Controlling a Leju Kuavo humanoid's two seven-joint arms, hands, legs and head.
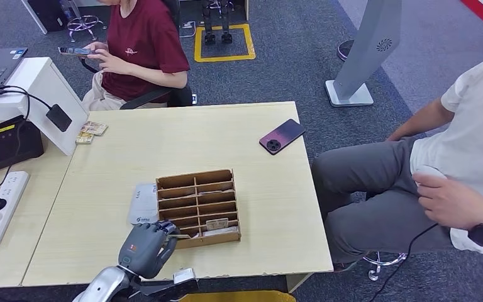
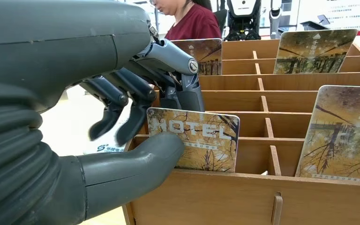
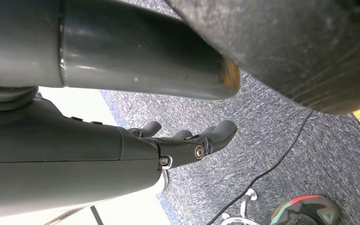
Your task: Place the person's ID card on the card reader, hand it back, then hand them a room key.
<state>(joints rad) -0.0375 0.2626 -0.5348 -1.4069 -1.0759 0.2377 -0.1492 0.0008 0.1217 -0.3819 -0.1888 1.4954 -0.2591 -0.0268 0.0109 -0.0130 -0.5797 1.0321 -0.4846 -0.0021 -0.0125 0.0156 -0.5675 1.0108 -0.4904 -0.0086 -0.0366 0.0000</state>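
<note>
My left hand [image 1: 143,246] was at the near left corner of the wooden card rack [image 1: 198,206], thumb and fingers pinching a room key [image 2: 194,139] that stood in the front compartment. Its face read "HOTEL"; my thumb hid its lower left corner. More cards [image 2: 343,133] stood in other slots, their small print too fine for me to read. The white card reader [image 1: 144,204] lay just beside the rack, partly hidden by my fingers, its logo illegible. My right hand [image 3: 187,140] hung over carpet, fingers loosely apart, holding nothing.
</note>
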